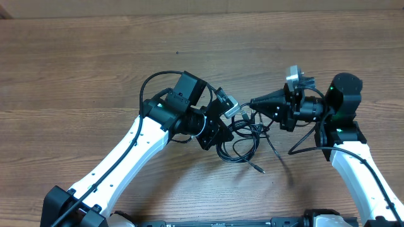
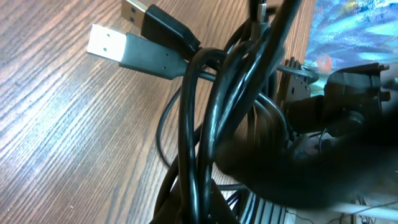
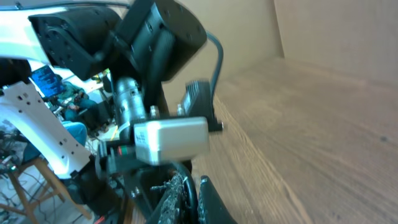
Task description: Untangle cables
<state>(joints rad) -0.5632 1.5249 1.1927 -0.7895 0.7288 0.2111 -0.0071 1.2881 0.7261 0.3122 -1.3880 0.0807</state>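
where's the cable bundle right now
In the overhead view the cables lie mid-table, between the left pincer and the right pincer, one plug end trailing toward the near edge.

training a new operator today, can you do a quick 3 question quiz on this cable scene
1. True or false: the cables lie as separate, straight strands.
2. Where is the bundle? A) between the left arm and the right arm, over the middle of the table; B) at the table's far edge; C) hanging off the table's near edge.
3. How many flat, metal-tipped plugs show at the top left of the left wrist view?

Key: 1 false, they form one tangled bundle. 2 A. 3 two.
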